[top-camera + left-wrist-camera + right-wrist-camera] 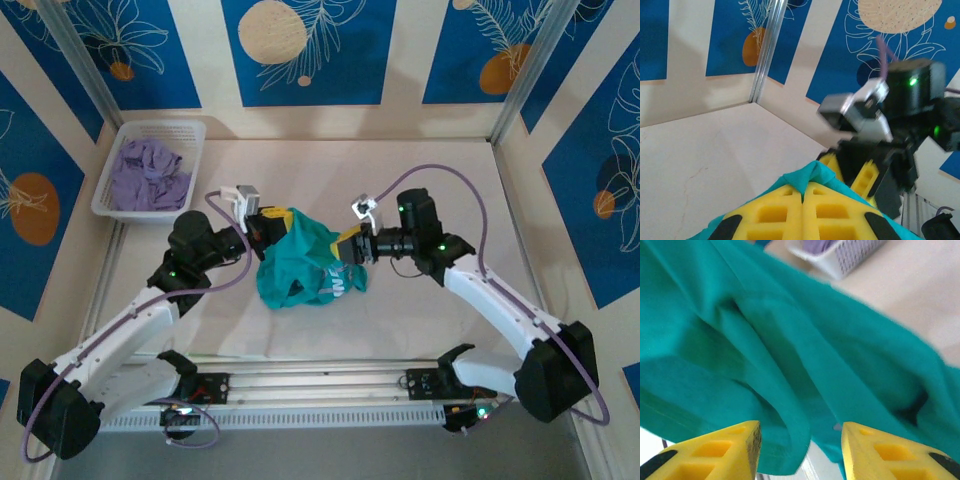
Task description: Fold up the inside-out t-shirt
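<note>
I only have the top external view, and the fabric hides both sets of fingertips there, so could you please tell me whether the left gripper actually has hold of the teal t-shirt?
Observer: Yes. In the left wrist view the left gripper is shut, with a peak of the t-shirt pinched at its tips.
Operator: Thank you. Is the right gripper clamped on it as well?
Observer: No. In the right wrist view the right gripper stands open, and a hanging fold of the t-shirt sits loose in the gap between its fingers.

T-shirt mid-table, basket behind-left.
</note>
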Robot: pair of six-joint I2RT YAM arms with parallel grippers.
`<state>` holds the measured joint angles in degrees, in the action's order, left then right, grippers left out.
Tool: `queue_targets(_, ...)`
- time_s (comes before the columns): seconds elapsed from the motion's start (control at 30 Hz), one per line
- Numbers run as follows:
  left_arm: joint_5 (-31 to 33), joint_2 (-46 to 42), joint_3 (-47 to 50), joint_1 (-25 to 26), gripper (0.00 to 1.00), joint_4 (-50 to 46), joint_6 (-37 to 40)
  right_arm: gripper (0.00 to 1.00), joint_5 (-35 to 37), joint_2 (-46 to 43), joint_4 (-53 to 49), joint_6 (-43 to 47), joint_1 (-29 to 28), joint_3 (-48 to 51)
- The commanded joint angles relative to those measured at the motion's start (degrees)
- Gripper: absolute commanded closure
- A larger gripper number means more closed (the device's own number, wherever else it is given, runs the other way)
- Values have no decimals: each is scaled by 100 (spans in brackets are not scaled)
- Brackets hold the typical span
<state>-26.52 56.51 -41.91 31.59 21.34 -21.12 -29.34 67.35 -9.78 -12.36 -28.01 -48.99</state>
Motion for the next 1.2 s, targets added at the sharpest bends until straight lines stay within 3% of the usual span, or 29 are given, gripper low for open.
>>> queue_targets(0.0,-133,-79,56,-57,100,414,-99,54,-160,111,369,-173,-157,65)
queue_targets(0.17,23,-122,90,-76,100,343,-86,60,-492,322,568,-207,-281,57)
queue_targets(0.3,294,-161,139,-105,100,386,-97,81,-699,166,803,-176,-505,186)
queue_targets(0.43,493,-58,120,-190,100,526,-287,90,-794,-176,1375,-190,-849,460)
queue_targets(0.63,305,302,139,-389,100,1078,-849,96,-249,-590,2346,-370,-1331,886)
queue_targets(0.77,86,422,148,-393,100,1310,-953,100,531,-531,2063,-385,-1429,831)
queue_targets(0.87,-54,431,98,-402,100,976,-799,100,1135,-585,1772,-332,-1427,762)
queue_targets(0.93,-121,423,94,-396,90,662,-656,100,1693,-649,1450,-266,-1411,654)
queue_targets(1.0,-134,376,160,-404,74,362,-542,100,2090,-710,1146,-177,-1360,538)
queue_targets(1.17,192,231,215,-401,57,-550,-286,100,2045,-833,1124,-91,-1226,512)
